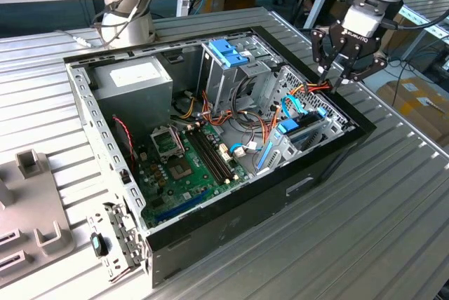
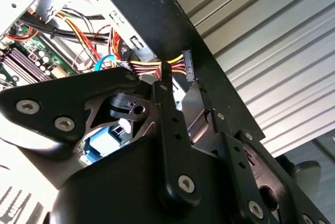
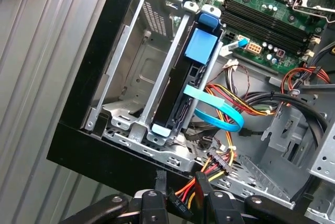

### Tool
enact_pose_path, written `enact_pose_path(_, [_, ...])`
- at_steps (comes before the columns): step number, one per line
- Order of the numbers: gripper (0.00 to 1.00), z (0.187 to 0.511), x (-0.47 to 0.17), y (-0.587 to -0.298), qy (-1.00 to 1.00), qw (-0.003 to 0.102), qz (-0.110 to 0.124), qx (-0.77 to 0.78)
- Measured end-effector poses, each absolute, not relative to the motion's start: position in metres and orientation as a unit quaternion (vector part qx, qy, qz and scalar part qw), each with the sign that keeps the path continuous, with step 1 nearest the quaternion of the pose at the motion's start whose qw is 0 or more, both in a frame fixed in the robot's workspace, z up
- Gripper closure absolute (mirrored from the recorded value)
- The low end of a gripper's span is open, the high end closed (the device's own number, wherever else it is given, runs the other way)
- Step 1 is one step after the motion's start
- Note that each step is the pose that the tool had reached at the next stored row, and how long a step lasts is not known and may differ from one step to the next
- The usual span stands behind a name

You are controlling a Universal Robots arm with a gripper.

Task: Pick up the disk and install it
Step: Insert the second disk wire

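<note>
Your gripper (image 1: 335,79) hangs over the case (image 1: 231,230) rim at the exterior view's right, its fingers (image 2: 168,124) part open at the end of the cable bundle (image 2: 157,68) of red, yellow and black wires. Just past it, in the first wrist view, the disk (image 3: 180,85) stands on edge in the cage (image 3: 157,56) against the case wall, a blue cable (image 3: 220,111) curling off its near end. Farther in lies the motherboard (image 1: 186,167), and the power supply (image 1: 133,79) sits in the far corner.
</note>
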State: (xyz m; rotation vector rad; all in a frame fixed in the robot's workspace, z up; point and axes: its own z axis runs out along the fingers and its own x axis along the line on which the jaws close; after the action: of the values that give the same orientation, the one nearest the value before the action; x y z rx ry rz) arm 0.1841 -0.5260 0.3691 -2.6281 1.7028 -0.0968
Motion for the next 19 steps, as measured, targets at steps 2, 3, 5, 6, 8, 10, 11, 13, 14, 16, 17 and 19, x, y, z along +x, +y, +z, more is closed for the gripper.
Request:
enact_pose_path(2, [0.64, 0.3691, 0.1844, -0.5260, 0.535, 0.005, -0.031, -0.844])
enact_pose_path(3, [0.64, 0.3691, 0.1845, -0.5260, 0.530, 0.005, -0.031, -0.847])
enact_pose_path(5, [0.64, 0.3691, 0.1847, -0.5260, 0.513, 0.005, -0.031, -0.858])
enact_pose_path(6, [0.64, 0.3691, 0.1847, -0.5260, 0.506, 0.006, -0.031, -0.862])
enact_pose_path(8, [0.64, 0.3690, 0.1847, -0.5260, 0.481, 0.007, -0.031, -0.876])
enact_pose_path(10, [0.64, 0.3689, 0.1847, -0.5260, 0.451, 0.008, -0.030, -0.892])
enact_pose_path(11, [0.64, 0.3689, 0.1847, -0.5260, 0.442, 0.008, -0.030, -0.896])
enact_pose_path(13, [0.64, 0.3689, 0.1847, -0.5260, 0.427, 0.008, -0.030, -0.904])
enact_pose_path(14, [0.64, 0.3689, 0.1847, -0.5260, 0.418, 0.009, -0.030, -0.908])
enact_pose_path(16, [0.64, 0.3688, 0.1847, -0.5260, 0.398, 0.009, -0.030, -0.917])
enact_pose_path(17, [0.64, 0.3687, 0.1847, -0.5260, 0.383, 0.010, -0.030, -0.923])
enact_pose_path(19, [0.64, 0.3686, 0.1847, -0.5260, 0.363, 0.010, -0.029, -0.931])
